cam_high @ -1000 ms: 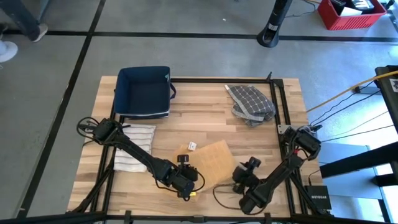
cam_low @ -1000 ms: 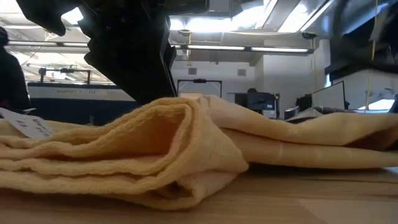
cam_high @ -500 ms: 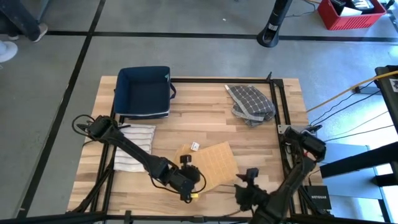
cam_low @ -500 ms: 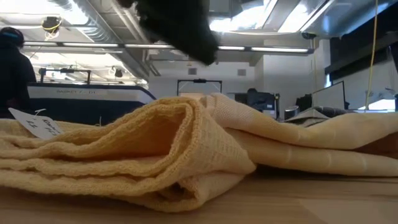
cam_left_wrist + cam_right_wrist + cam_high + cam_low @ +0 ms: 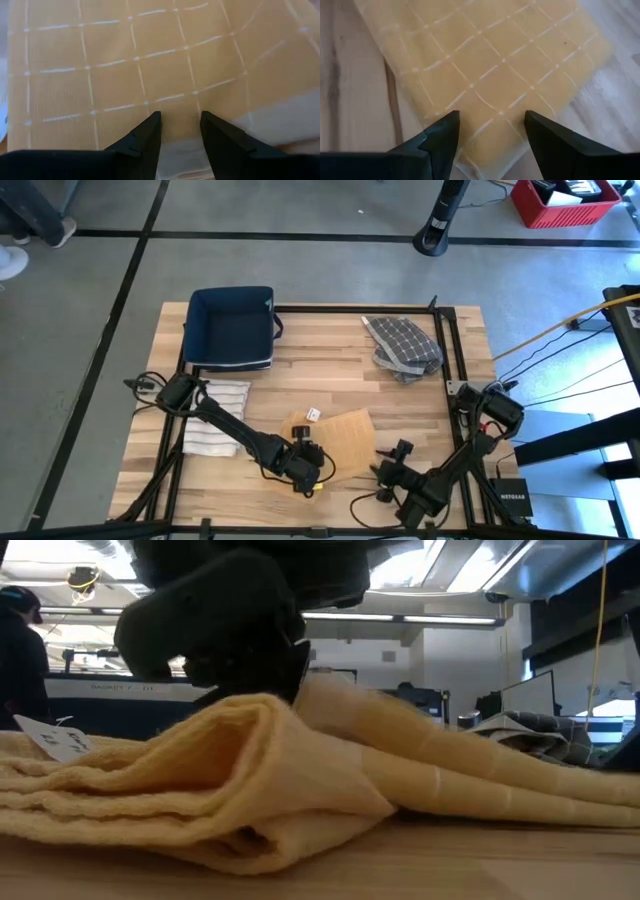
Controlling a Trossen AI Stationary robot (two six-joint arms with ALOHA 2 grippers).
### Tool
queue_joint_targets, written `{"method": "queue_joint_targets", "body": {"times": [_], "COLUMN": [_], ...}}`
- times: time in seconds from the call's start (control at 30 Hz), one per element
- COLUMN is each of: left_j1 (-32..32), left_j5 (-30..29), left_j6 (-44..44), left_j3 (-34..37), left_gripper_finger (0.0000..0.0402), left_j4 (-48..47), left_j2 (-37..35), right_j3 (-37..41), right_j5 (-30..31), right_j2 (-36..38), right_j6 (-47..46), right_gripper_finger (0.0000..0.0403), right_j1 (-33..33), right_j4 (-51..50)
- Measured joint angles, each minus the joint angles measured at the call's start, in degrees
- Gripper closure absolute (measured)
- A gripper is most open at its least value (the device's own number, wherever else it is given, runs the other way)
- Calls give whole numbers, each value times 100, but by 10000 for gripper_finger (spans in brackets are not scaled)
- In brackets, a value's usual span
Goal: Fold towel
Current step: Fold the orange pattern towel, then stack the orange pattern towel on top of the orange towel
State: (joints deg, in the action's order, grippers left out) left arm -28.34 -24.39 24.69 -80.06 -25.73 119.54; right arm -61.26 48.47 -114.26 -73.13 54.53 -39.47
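Overhead view: wooden table [image 5: 330,360] bearing three cloths and one bin. The yellow towel [image 5: 340,438], folded and marked with a pale grid, lies near the table's front edge, a white tag [image 5: 312,415] at its back edge; the tag's writing cannot be read. A dark blue bin [image 5: 232,327] stands at the table's back left corner, a grey checked cloth [image 5: 402,343] at the back right, and a white striped cloth [image 5: 215,415] left of the yellow towel. The left gripper [image 5: 308,464] sits at the towel's front left corner; the right gripper [image 5: 392,468] is just off its front right corner.

Table-level view: the yellow towel lies in thick folds, a dark gripper just above and behind it; the tag shows at the left edge, text illegible.

Left wrist view: fingers [image 5: 145,137] stand narrowly apart above the towel's grid, gripping nothing that shows.

Right wrist view: fingers [image 5: 442,135] are spread wide, one on either side of the towel's corner.
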Motion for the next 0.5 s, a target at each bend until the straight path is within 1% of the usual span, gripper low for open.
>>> {"method": "queue_joint_targets", "body": {"times": [0.1, 0.2, 0.27, 0.4, 0.5], "left_j1": [2, 0, 0, -40, -104], "left_j5": [16, 25, 55, 118, 132], "left_j6": [62, 55, 37, 23, 19], "left_j3": [-12, -10, -66, -425, -750], "left_gripper_finger": [270, 270, 270, 270, 270], "left_j4": [-141, -132, -169, -475, -790], "left_j2": [5, -8, -13, -74, -239], "right_j3": [39, -126, -343, -861, -1086], "right_j5": [-216, -241, -182, 35, 164], "right_j2": [24, 63, 157, 366, 462], "right_j6": [226, 296, 317, 319, 318], "right_gripper_finger": [175, 175, 175, 175, 175], "right_j1": [-32, -30, -21, -13, -20], "right_j4": [97, -254, -612, -1317, -1414]}}
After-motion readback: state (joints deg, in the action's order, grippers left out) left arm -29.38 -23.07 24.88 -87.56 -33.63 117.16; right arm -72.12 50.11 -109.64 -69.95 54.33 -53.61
